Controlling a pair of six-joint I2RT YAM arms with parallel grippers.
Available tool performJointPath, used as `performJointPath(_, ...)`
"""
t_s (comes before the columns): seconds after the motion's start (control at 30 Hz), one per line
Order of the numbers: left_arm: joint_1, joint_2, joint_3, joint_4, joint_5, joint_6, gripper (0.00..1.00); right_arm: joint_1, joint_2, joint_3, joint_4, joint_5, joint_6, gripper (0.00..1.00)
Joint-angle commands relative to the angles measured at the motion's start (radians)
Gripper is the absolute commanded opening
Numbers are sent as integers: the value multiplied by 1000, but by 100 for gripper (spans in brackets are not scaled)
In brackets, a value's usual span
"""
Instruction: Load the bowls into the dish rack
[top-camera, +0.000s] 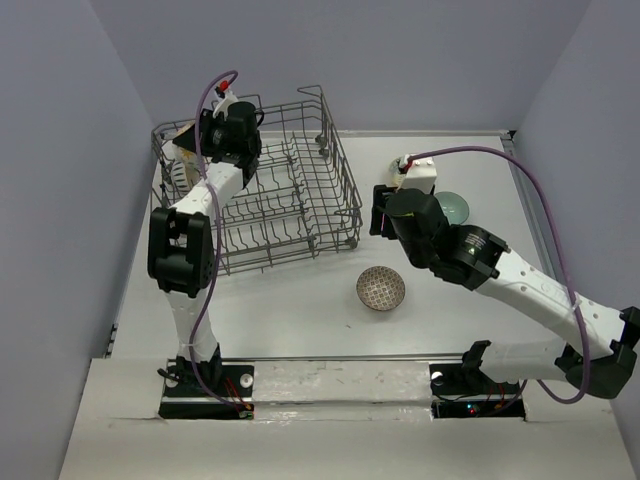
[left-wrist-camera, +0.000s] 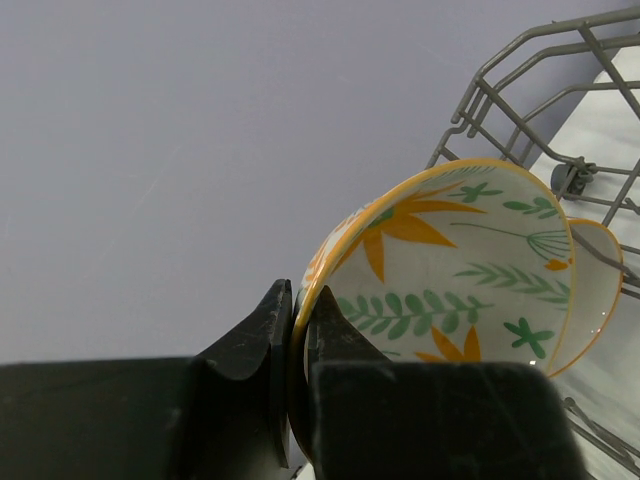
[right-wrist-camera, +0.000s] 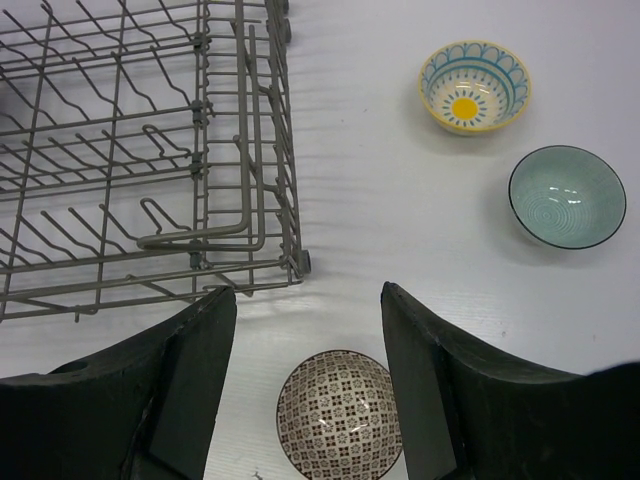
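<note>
left gripper (left-wrist-camera: 297, 312) | clamps rim of flowered bowl (left-wrist-camera: 450, 270) | at dish rack (top-camera: 341, 176) corner

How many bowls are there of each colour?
Orange-flower bowl: 1
White bowl with orange rim: 1
Blue-and-yellow bowl: 1
Teal bowl: 1
Brown-patterned bowl: 1
Total: 5

Plain lavender-grey walls (top-camera: 420, 60) stand along the white table's (top-camera: 300, 320) left, far and right edges, evenly lit.
</note>
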Motion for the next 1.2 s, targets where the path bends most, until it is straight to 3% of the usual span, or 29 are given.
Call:
performJointPath(0.0, -5, -11, 3, 140, -55, 101, 0, 6, -38, -10, 46, 2, 0, 65)
performJointPath(0.43, -24, 76, -51, 439, -99, 354, 0, 6, -61, -50, 64, -24, -3, 66)
performJointPath(0.63, -37, 129, -70, 659, -116, 561, 0, 6, -76, -68, 73, -27, -9, 66)
performJointPath(0.97, -37, 179, -86, 879, -121, 737, 0, 6, -87, -90, 82, -33, -14, 67)
performJointPath(1.17, -37, 208, -73, 926, -121, 782, 0, 6, -89, -97, 84, -36, -15, 67)
